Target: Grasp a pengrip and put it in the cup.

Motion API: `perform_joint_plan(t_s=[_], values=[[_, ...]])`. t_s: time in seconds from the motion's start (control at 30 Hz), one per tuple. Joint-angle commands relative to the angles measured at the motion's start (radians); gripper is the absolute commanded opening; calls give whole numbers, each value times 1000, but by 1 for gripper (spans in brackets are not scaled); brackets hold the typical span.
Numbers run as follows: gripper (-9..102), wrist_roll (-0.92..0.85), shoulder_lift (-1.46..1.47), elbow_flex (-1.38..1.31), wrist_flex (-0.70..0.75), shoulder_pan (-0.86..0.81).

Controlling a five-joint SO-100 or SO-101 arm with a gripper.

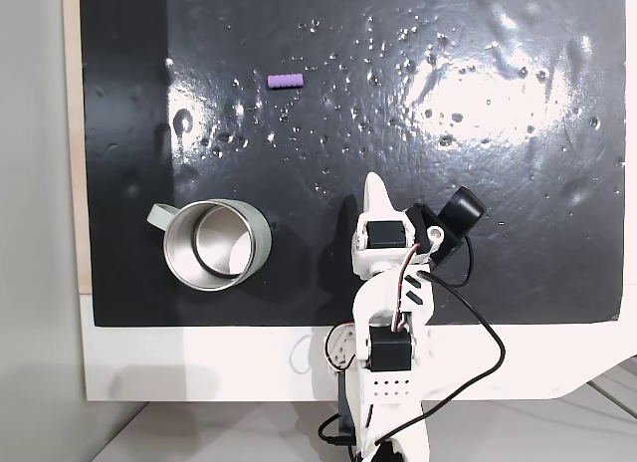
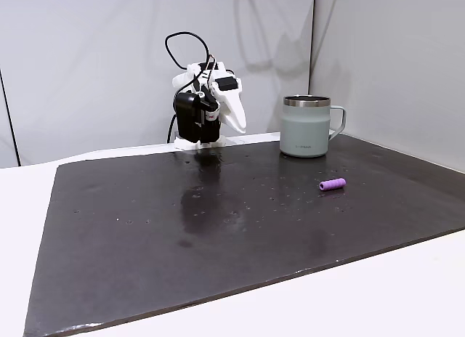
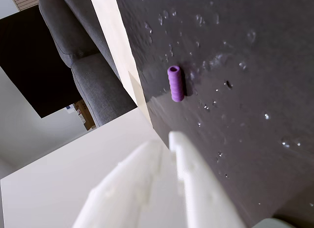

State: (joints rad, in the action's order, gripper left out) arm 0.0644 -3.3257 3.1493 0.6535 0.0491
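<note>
Black shiny mat (image 1: 498, 133) on a white desk. Tiny purple ribbed pengrip (image 1: 285, 81) lying near the mat's far edge, not yet picked up. Shiny steel cup (image 1: 214, 245) near the front edge, empty. White gripper (image 3: 169, 139) pressed closed, holding nothing. All left to do.

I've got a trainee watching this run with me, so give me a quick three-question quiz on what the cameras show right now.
1. True or false: the pengrip is already inside the cup.
2. In the fixed view from above, which way does the cup's handle point: A) left, B) right, C) toward the arm?
3. Fill in: in the wrist view, the gripper has its fingers ____ and holds nothing.

Key:
1. False. The pengrip lies on the black mat, apart from the cup.
2. A.
3. Closed together.
</note>
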Motion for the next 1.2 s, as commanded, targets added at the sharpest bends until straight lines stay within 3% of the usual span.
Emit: perform_joint_plan(t_s=[0.0,0.6,0.9,1.17], values=[[0,-20,-12,40,-20,-3],[0,-38,-12,14,-18,0],[0,-48,31,-281,138,78],[0,0,466,-709,236,109]])
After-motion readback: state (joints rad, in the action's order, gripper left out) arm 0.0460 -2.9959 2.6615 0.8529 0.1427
